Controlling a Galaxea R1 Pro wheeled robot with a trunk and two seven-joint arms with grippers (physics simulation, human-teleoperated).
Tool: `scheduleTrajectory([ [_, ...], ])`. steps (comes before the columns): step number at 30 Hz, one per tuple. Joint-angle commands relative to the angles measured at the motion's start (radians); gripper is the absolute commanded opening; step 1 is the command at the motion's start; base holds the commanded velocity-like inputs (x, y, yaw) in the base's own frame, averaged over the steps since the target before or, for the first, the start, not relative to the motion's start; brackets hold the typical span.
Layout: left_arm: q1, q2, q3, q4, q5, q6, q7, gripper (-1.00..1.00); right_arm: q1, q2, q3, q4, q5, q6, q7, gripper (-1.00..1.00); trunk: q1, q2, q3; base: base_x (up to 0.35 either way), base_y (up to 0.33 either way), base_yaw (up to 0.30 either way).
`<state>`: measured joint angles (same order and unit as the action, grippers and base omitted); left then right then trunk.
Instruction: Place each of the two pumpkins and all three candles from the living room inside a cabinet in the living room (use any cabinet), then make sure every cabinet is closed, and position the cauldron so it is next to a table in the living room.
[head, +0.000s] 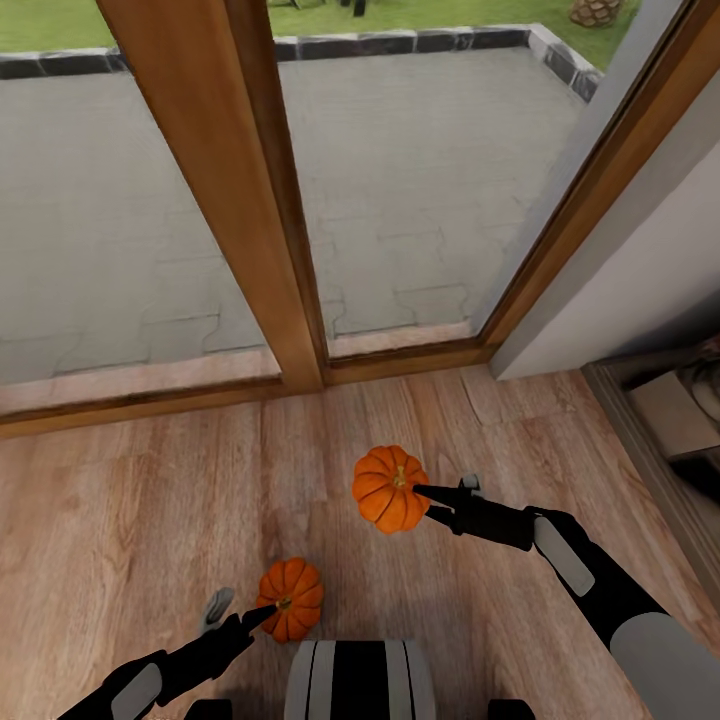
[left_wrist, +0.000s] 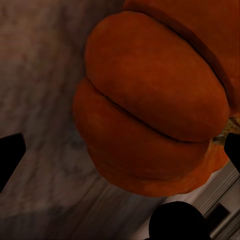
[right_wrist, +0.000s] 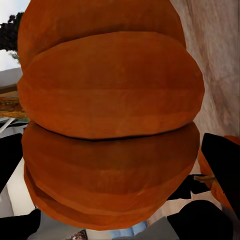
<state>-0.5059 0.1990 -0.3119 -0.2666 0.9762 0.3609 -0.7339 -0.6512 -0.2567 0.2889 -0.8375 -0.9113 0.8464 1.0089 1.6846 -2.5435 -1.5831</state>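
I hold two bright-orange ribbed pumpkins above the wooden floor. My left gripper (head: 272, 609) is shut on the lower pumpkin (head: 291, 598), close in front of my trunk. In the left wrist view this pumpkin (left_wrist: 150, 115) sits between the dark fingers (left_wrist: 10, 156). My right gripper (head: 424, 494) is shut on the higher pumpkin (head: 389, 488), further forward and to the right. That pumpkin (right_wrist: 110, 125) bulges between the right fingers (right_wrist: 222, 165), with the other pumpkin (right_wrist: 216, 182) peeking behind. At the right edge is part of the dark brown cabinet (head: 625, 415), with pale wood inside.
A tall glass window with a thick wooden frame post (head: 250, 200) stands straight ahead, with a paved patio outside. A white wall (head: 640, 270) meets it on the right. Wooden floor (head: 120, 520) lies open to the left. My trunk (head: 358, 680) is at the bottom.
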Motion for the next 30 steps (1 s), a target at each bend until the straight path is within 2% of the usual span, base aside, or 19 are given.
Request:
scheduleTrajectory([
  [1,0.0,0.001,-0.004,0.0,0.01,0.009,-0.001,1.0,-0.001,-0.001,0.003,0.0,-0.009,0.007,-0.001,-1.0,0.0,0.0,-0.001,0.0,0.0,0.0],
  [18,0.0,-0.001,-0.004,-0.005,0.009,0.006,-0.002,1.0,-0.001,-0.001,0.003,0.0,-0.009,0.007,-0.001,-1.0,0.0,0.0,-0.001,0.0,0.0,0.0],
  [23,0.0,-0.001,-0.037,-0.006,0.008,0.004,-0.012,1.0,-0.001,-0.001,0.003,0.0,-0.009,0.007,-0.001,-1.0,0.0,0.0,-0.001,0.0,0.0,0.0],
  [30,0.0,-0.001,-0.048,-0.006,0.007,0.003,-0.044,1.0,-0.001,-0.001,0.003,0.0,-0.009,0.007,-0.001,-1.0,0.0,0.0,-0.001,0.0,0.0,0.0],
])
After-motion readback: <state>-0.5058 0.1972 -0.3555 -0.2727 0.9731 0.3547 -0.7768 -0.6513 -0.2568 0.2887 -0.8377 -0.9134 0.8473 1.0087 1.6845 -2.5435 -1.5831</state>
